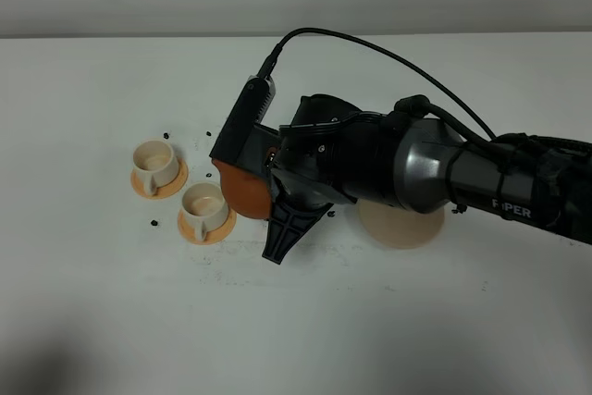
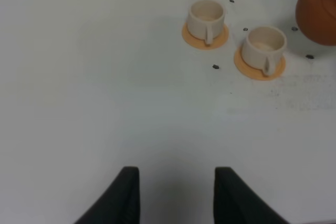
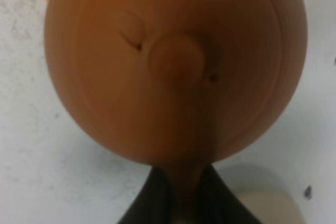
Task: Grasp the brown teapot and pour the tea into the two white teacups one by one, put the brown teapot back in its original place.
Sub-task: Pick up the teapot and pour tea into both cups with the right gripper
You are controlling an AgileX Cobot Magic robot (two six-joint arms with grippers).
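My right gripper [image 1: 268, 193] reaches across the middle and is shut on the loop handle of the brown teapot [image 1: 245, 190]. The teapot is just right of the nearer white teacup [image 1: 203, 201], which stands on its orange saucer [image 1: 205, 228]. The second teacup [image 1: 155, 160] stands further left. In the right wrist view the teapot [image 3: 173, 66] fills the frame with its lid knob facing the camera, and the gripper [image 3: 184, 200] clamps the handle. The left wrist view shows both cups [image 2: 206, 17] [image 2: 264, 45] and the teapot [image 2: 317, 17]. The cups look pale inside. My left gripper [image 2: 176, 195] is open and empty.
The pale beige dish [image 1: 407, 230] lies right of the teapot, partly under my right arm. Small dark specks [image 1: 154, 223] are scattered on the white table [image 1: 111, 321] around the cups.
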